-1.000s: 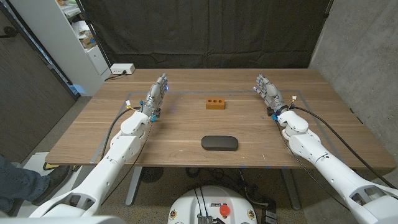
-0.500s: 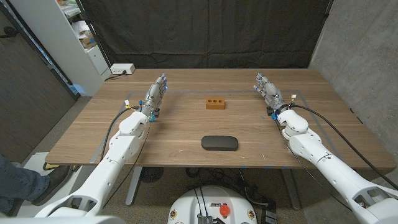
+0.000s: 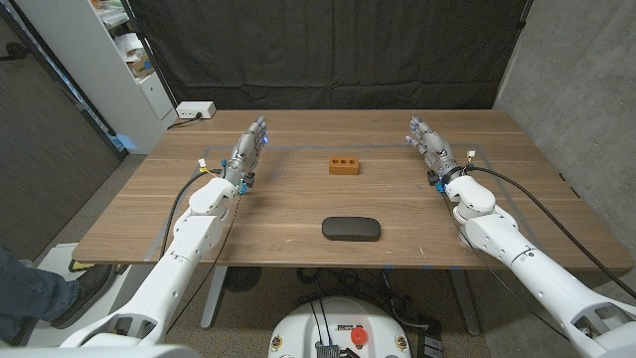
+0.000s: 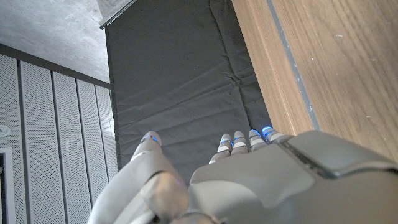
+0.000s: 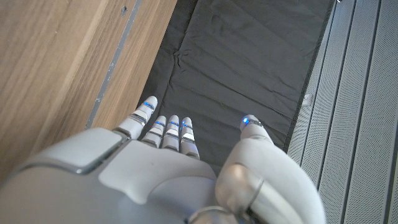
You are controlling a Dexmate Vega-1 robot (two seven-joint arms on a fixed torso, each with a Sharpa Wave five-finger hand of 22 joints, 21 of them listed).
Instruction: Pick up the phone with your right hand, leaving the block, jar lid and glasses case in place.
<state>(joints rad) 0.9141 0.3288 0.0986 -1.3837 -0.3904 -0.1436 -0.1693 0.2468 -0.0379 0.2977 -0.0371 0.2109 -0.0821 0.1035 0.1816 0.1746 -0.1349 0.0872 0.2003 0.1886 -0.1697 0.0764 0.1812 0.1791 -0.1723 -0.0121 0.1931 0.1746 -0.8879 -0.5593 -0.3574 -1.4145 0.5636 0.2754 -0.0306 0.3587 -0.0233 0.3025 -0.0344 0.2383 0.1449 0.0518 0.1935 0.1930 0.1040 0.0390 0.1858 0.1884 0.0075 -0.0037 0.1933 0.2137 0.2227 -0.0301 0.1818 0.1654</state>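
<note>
Right hand point(image 3: 429, 144) out over far right part of wooden table point(image 3: 278, 214), fingers extended and slightly apart, holding nothing; same seen in right wrist view point(image 5: 180, 174), fingertips point(image 5: 171, 124) pointing past table edge toward black curtain point(image 5: 249, 68), thumb set apart from the rest. Left hand point(image 3: 248, 149) mirrored over far left part of table, fingers likewise straight, empty; in left wrist view point(image 4: 249, 180) fingertips point(image 4: 239, 140) aimed at same dark cloth backdrop, thumb separate. Neither hand touches tabletop. Small orange-brown rectangular wooden block with three round holes point(image 3: 344, 165) lying between the two hands, roughly mid-table, apart from both. Dark grey oblong rounded glasses case point(image 3: 350, 229) lying flat nearer robot, just right of table centre, well apart from block and from both hands. Phone and jar lid named in task: not identified on tabletop. White power strip point(image 3: 194, 110) at far left corner of table, beside white shelving unit point(image 3: 109, 60). Grey concrete wall point(image 3: 576, 89) to right of table. Person's dark shoe and trouser leg point(image 3: 40, 288) at lower left edge, on floor beside table.
</note>
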